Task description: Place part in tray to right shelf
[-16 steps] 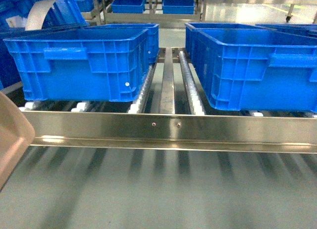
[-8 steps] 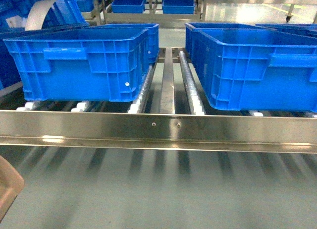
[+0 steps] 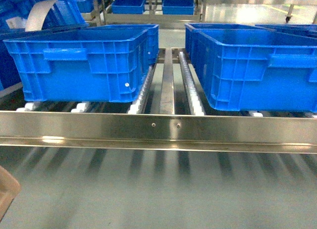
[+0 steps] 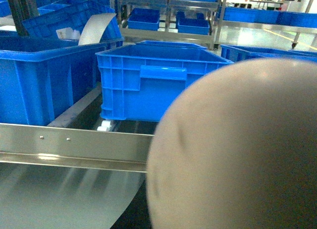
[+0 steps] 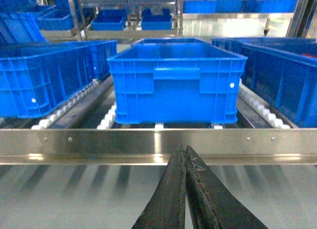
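Note:
The beige tray [image 3: 5,198] shows only as a corner at the head view's bottom left, hanging above the floor. Its blurred body [image 4: 233,149] fills the right of the left wrist view and hides my left gripper's fingers, which carry it. The right shelf's shiny front rail [image 3: 158,131] runs straight across ahead of me, also as the rail [image 4: 74,145] and the rail [image 5: 158,145] in the wrist views. My right gripper [image 5: 185,150] is shut on nothing, its tips just short of that rail. The part is out of view.
Large blue crates sit on the shelf's white rollers: one crate [image 3: 79,65] on the left, another crate [image 3: 257,65] on the right, with a roller track [image 3: 190,85] between them. One crate [image 5: 176,83] stands straight ahead of the right gripper. Grey floor [image 3: 163,189] lies before the rail.
In the head view the tray has dropped down and left, from a large piece at the left edge to a small corner. The shelf and crates have not moved.

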Controlling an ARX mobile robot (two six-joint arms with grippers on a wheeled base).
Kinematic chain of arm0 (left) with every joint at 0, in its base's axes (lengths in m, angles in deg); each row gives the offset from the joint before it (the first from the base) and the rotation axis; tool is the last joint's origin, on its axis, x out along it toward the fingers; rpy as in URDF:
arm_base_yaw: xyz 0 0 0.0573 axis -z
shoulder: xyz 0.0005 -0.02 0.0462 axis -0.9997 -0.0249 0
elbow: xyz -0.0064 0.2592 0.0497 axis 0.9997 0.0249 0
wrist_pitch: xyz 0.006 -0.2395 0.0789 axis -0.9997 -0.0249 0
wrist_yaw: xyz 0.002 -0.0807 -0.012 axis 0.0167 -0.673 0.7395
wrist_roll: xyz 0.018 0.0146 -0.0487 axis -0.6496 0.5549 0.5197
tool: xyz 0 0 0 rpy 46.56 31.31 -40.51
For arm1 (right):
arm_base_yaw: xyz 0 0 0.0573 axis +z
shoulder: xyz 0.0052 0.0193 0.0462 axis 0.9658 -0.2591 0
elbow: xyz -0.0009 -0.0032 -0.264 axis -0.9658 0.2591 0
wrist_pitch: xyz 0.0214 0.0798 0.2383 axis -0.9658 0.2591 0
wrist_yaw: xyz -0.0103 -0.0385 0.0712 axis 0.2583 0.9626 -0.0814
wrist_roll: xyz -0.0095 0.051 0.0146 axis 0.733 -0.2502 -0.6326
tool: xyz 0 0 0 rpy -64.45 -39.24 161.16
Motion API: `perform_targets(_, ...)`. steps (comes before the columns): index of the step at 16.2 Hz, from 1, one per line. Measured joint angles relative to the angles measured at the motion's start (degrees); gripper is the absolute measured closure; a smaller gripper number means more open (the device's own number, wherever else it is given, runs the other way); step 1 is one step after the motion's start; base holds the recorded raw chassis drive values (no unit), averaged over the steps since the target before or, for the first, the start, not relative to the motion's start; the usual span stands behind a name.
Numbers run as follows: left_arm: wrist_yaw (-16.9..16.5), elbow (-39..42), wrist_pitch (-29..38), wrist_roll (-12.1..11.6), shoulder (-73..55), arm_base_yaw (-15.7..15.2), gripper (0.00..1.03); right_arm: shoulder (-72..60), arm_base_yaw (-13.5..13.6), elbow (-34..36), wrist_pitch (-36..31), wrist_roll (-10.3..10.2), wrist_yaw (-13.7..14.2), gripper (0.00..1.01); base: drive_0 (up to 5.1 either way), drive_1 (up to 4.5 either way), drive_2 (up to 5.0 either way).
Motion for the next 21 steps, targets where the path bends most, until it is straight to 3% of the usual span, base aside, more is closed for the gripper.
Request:
perform_targets(10, 0.1, 0.0, -11.7, -0.1, 12.0, 0.0, 0.90, 0.0, 0.0, 0.3, 1.0, 0.0, 0.0, 0.99, 0.0, 0.00, 0.0)
perform_targets(12, 0.1, 0.0, -23.2, 0.0, 20.6, 0.0, 0.90, 0.0, 0.0, 0.3, 1.1, 0.0, 0.0, 0.99, 0.0, 0.00, 0.0)
perform_targets(13, 0.1, -0.1, -20.7, -0.1, 21.4, 0.0, 0.90, 0.0, 0.0, 0.3, 1.0, 0.0, 0.0, 0.99, 0.0, 0.00, 0.0)
perform_targets(18, 0.1, -0.1, -22.0, -0.1, 21.4, 0.0, 0.90, 0.0, 0.0, 0.3, 1.0, 0.0, 0.0, 0.99, 0.0, 0.00, 0.0)
perform_targets(21, 0.1, -0.1, -21.9, -0.1, 21.4, 0.0, 0.90, 0.0, 0.0, 0.3, 1.0, 0.0, 0.0, 0.78, 0.0, 0.00, 0.0)
